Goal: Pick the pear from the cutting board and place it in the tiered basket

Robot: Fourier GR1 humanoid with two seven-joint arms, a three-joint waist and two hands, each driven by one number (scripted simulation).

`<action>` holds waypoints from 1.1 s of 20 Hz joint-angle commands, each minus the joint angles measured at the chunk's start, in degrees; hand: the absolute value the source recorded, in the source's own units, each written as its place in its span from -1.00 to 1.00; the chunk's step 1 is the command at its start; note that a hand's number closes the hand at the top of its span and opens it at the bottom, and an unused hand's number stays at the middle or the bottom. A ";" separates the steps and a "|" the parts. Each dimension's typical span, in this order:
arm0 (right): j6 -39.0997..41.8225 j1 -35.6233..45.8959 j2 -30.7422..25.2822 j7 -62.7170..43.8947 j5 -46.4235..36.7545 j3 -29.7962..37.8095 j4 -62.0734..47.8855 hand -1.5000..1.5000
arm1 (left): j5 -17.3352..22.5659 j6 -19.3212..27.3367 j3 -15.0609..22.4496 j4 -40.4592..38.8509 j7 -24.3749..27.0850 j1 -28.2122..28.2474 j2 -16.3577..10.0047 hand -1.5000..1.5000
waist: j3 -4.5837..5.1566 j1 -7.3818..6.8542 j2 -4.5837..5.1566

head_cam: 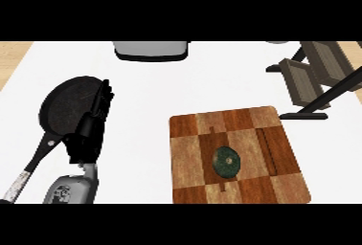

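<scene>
Fingers (103,98) straight over pan (60,106), pear (228,161) on cutting board (189,141)

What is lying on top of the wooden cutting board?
Only one dark green round pear lies on the brown checkered wooden cutting board, near its middle. The patch of board under the pear is covered, so it cannot be seen.

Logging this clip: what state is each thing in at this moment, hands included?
Pear: lying on the cutting board, not held.
Cutting board: flat on the counter, carrying only the pear.
Tiered basket: standing at the far right, pear not in it.
Pan: resting on the counter at the left.
Left hand: open, fingers straight, over the pan's right edge, holding nothing.
Right hand: not in view.
</scene>
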State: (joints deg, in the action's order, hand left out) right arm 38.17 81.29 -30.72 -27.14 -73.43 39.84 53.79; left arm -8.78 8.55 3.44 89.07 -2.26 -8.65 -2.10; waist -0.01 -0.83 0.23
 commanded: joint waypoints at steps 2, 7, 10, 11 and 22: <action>-6.09 2.73 -1.74 -2.19 4.87 6.37 -1.98 -1.00 | -0.93 0.24 0.70 -0.38 0.02 0.01 0.23 0.00 | 0.01 -0.09 -0.03; -12.26 0.58 -5.42 -4.36 6.73 10.07 0.29 -1.00 | -0.68 0.39 1.42 0.94 -1.32 1.02 1.20 0.00 | -0.01 0.33 -0.24; -10.84 0.01 -8.83 -8.49 7.69 12.79 3.97 -1.00 | -0.43 0.90 -0.74 -0.05 -0.12 0.61 0.00 0.00 | 0.00 1.33 -0.60; -10.19 1.76 -12.08 -8.90 8.33 13.89 2.26 -1.00 | 0.87 -0.89 -1.77 1.54 -1.35 -0.53 -1.66 0.00 | -0.01 0.98 -0.52; 6.41 -15.28 -30.45 -1.58 22.11 33.66 6.09 -1.00 | -1.40 1.42 0.30 3.15 -1.66 3.29 0.17 0.00 | -0.15 2.61 -0.80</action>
State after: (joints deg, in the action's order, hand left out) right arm 38.62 72.24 -54.53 -32.27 -55.53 67.06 59.71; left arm -9.82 9.97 3.38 90.26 -3.59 -7.31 -1.56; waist -0.10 1.60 -0.49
